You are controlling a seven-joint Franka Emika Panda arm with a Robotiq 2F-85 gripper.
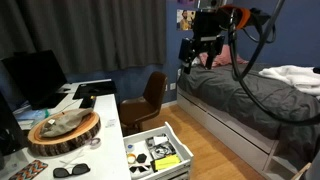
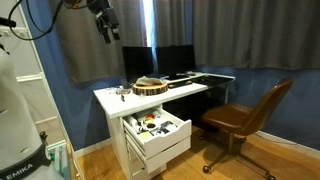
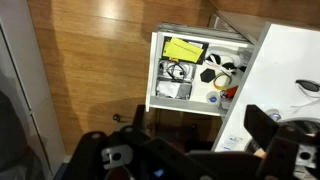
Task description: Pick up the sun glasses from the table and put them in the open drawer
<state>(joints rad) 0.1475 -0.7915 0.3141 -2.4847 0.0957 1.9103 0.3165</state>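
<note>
The sun glasses [image 1: 75, 171] lie on the white table [image 1: 105, 115] near its front end, beside the round wood slab [image 1: 62, 131]. In an exterior view they show as a small dark item [image 2: 122, 91] at the table's corner. In the wrist view a dark shape [image 3: 306, 87] on the table's right edge may be them. The open drawer [image 1: 175, 140] sticks out below the table, cluttered with small items; it also shows in an exterior view [image 2: 170, 135] and the wrist view [image 3: 157, 70]. My gripper [image 1: 197, 55] [image 2: 105, 27] [image 3: 205, 130] hangs high above the floor, open and empty, far from the glasses.
A brown swivel chair [image 1: 150, 95] [image 2: 245, 115] stands by the table. Monitors [image 1: 35, 75] and a keyboard sit at the table's far end. A flat dark patterned rectangle [image 1: 25, 170] lies beside the glasses. A grey-covered bed [image 1: 260, 95] runs behind the arm. The floor is wood.
</note>
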